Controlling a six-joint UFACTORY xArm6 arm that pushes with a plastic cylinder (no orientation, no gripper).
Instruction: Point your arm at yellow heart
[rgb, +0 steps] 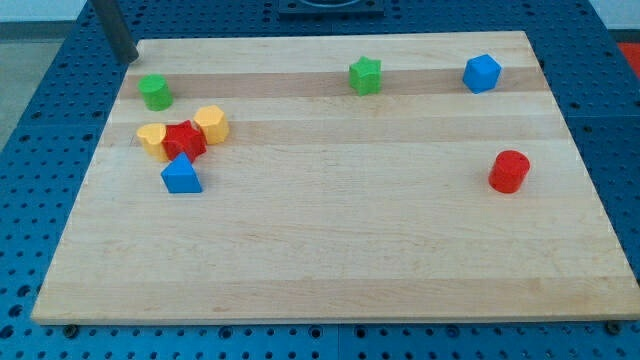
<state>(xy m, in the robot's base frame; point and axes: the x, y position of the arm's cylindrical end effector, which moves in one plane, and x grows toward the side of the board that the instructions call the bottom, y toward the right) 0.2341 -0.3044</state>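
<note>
The yellow heart lies near the board's left edge, touching the left side of a red star. My tip is at the board's top left corner, above and slightly left of the heart, with a green block between them. The tip touches no block. The dark rod runs up out of the view's top.
A second yellow block touches the red star's upper right. A blue triangle sits just below the star. A green star and a blue block are near the top edge. A red cylinder is at the right.
</note>
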